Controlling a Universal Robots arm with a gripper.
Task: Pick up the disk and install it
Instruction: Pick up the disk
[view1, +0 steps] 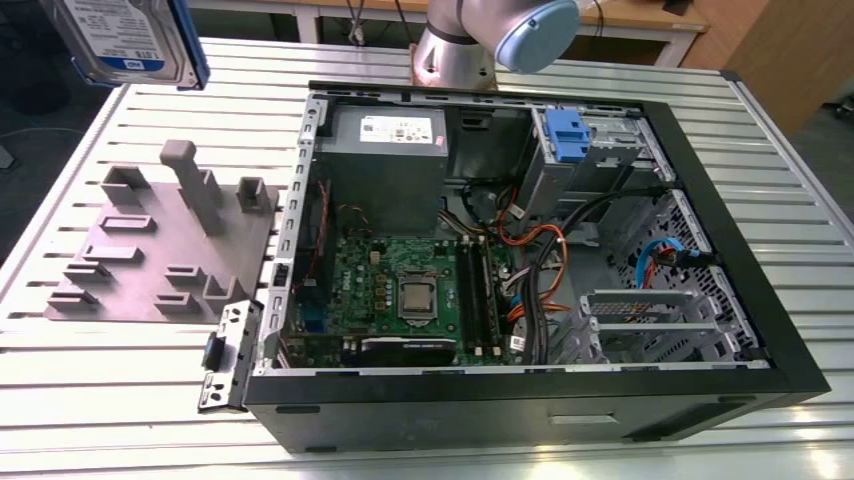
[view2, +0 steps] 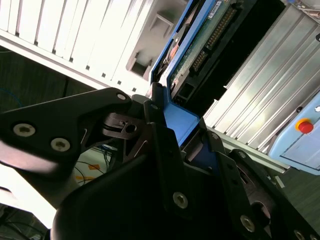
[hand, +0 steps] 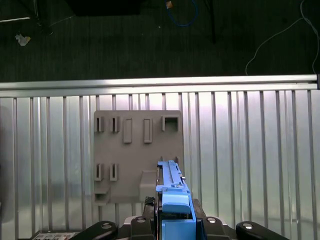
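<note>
Pickup done: claw (view2: 181, 127) clamped on disk (view1: 127, 40), raised clear, grey holder (hand: 135, 150) below claw; fitting into computer case (view1: 534, 395) not yet done

Open computer case (view1: 534, 405), grey fixture (view1: 174, 240), slatted table (view1: 107, 380)

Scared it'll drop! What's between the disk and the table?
In the first wrist view, a grey slotted fixture plate lies on the table under the held disk.

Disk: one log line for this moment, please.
gripper: shut on disk | disk: aloft above grey fixture, outside computer case | install: not done
</note>
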